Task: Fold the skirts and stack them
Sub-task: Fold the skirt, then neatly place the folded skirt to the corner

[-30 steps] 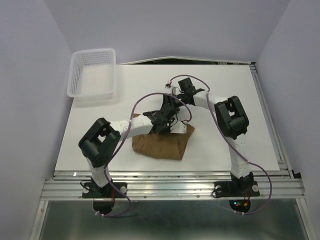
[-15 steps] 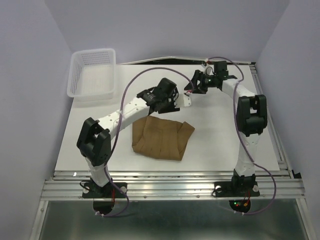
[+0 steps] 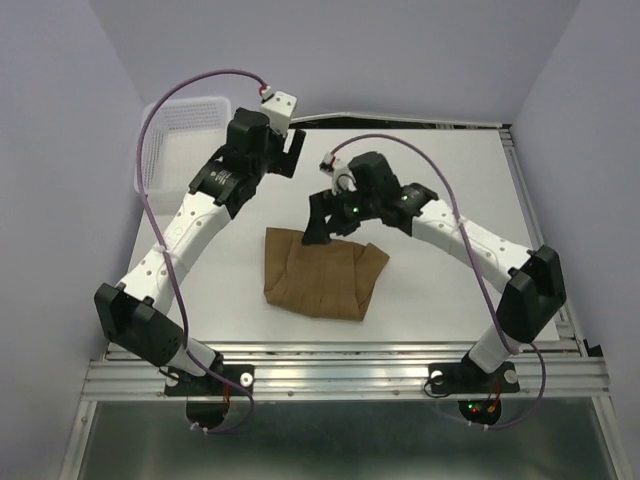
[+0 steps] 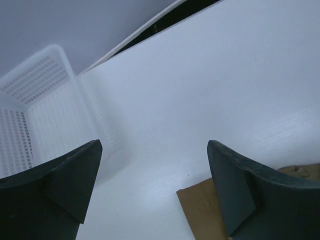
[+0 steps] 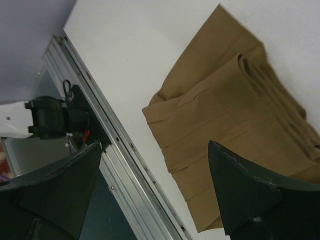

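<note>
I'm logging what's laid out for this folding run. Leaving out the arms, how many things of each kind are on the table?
tan skirt: 1
white mesh basket: 1
Total: 2

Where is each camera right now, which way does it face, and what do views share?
Top external: high behind the near edge, looking down on the table; left arm and right arm whole.
Left wrist: raised, facing the basket; left gripper open in frame.
Right wrist: over the skirt, facing down toward the near rail; right gripper open.
Shared: all see the skirt; top and left wrist see the basket.
</note>
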Controlling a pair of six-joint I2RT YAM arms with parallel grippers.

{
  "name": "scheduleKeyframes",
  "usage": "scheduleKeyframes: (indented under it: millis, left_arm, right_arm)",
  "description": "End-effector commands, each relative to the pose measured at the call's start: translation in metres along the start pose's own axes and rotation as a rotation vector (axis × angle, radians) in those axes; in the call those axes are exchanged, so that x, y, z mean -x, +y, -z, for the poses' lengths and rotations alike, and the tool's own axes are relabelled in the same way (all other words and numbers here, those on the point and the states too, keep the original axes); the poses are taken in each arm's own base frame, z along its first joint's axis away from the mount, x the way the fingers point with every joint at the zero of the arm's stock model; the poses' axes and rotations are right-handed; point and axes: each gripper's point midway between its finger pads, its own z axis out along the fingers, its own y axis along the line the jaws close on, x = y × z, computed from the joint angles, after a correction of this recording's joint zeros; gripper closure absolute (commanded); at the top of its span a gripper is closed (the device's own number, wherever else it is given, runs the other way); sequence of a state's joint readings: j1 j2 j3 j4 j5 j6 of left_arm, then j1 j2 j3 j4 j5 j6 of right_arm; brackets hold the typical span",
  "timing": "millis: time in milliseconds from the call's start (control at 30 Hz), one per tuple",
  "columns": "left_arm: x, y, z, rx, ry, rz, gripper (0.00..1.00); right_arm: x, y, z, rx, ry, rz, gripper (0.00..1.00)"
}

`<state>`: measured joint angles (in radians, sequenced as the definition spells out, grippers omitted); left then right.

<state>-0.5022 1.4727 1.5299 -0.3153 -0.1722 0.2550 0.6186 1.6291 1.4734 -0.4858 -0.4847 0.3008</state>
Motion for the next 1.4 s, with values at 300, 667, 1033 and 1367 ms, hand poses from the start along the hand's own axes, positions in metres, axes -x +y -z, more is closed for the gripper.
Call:
scheduleKeyframes:
  millis: [300,667,1033,1367]
  left_arm:
    - [-0.034,0.096,0.041,0.345,-0.017,0.379,0.01]
    - [-0.048,0.093,0.054,0.294,0.035,0.195,0.01]
    - [-0.053,0.047,0.051,0.009,0.031,0.082,0.01]
    - [-0.038,0.049,0.053,0.008,0.014,0.099,0.01]
  right_arm:
    - [-0.155,-0.037,-0.091,-0.281,0.377,-0.114,0.15]
    - [-0.220,-0.182,-0.048,-0.493,0.669,0.132,0.17]
    - [-0.212,-0.296,0.075,-0.495,0.718,0.489,0.08]
    - [-0.053,-0.256,0.101,-0.647,0.238,0.299,0.04]
